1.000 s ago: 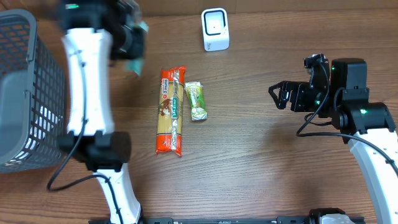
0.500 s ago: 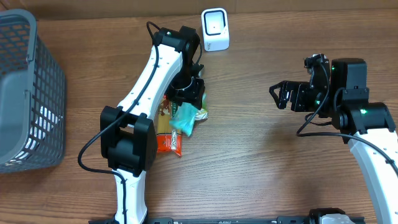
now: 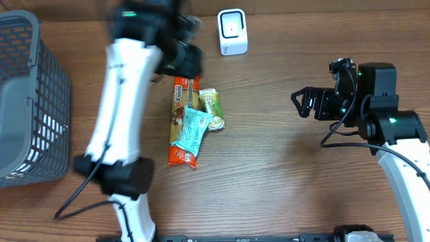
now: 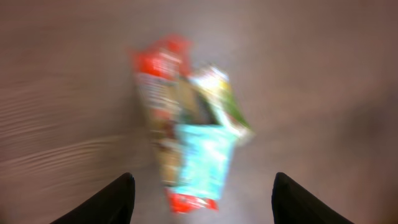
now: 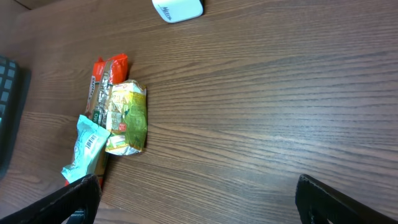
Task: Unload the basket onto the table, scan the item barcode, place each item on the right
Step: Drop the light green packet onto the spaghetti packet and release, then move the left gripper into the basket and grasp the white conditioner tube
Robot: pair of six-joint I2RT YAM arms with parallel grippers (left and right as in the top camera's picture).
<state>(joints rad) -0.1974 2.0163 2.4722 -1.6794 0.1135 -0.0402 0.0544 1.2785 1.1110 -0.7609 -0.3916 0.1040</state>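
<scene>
A teal packet with a barcode lies flat across the long orange packet, touching a green packet. The white scanner stands at the table's back. My left gripper, blurred by motion, hangs above the orange packet's far end. In the left wrist view its fingers stand wide apart, open and empty, above the teal packet. My right gripper is open and empty at the right, far from the packets. The right wrist view shows the teal packet, green packet and scanner.
A grey mesh basket stands at the left edge of the wooden table. The left arm's white links stretch between basket and packets.
My left gripper opened and let go of the teal packet, which now lies on the orange packet. The left arm has swung up and back to the left. The right arm is still.
</scene>
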